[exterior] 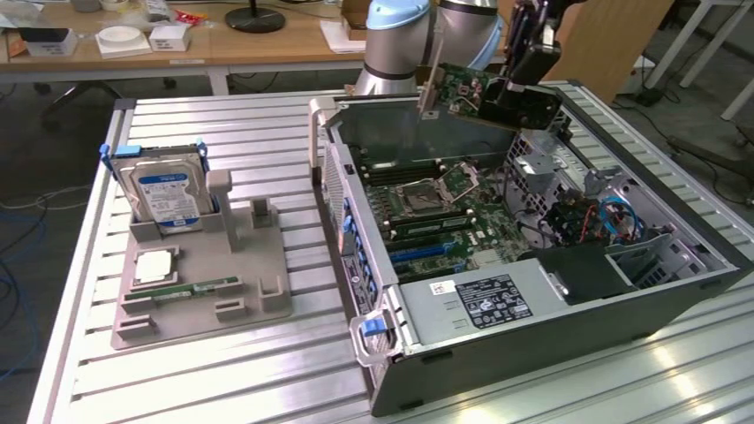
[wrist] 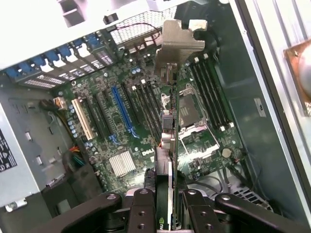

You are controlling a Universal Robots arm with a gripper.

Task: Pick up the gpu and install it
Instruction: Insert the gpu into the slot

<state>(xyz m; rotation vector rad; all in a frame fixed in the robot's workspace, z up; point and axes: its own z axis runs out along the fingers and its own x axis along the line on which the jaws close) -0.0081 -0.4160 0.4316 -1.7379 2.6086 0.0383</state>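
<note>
Clearly, the gripper (exterior: 504, 95) was clenched on the gpu (exterior: 457, 87) and held it in the air above the far edge of the open computer case (exterior: 531, 353), apart from everything inside. The card stood on its edge, and in my judgement this was so that its lower connector side could face the slots below. In the wrist view the card appeared edge-on between the two black fingers (wrist: 146, 208), with its silver bracket (wrist: 181, 41) at the end away from the gripper, pointing toward the case wall where the perforated slot openings (wrist: 131, 34) were. I think the grip at the opposite end left the bracket free for that wall. Under the card lay the motherboard (wrist: 112, 145) with its long blue slot (wrist: 122, 109) beside black ones; the card hung over the processor socket (wrist: 189, 109), not over the blue slot. On the exterior view's left, well apart from the case, a grey holder (exterior: 253, 300) on the slatted table (exterior: 236, 132) kept a hard drive (exterior: 165, 196) upright and a green memory stick (exterior: 203, 287) lying flat.
</note>
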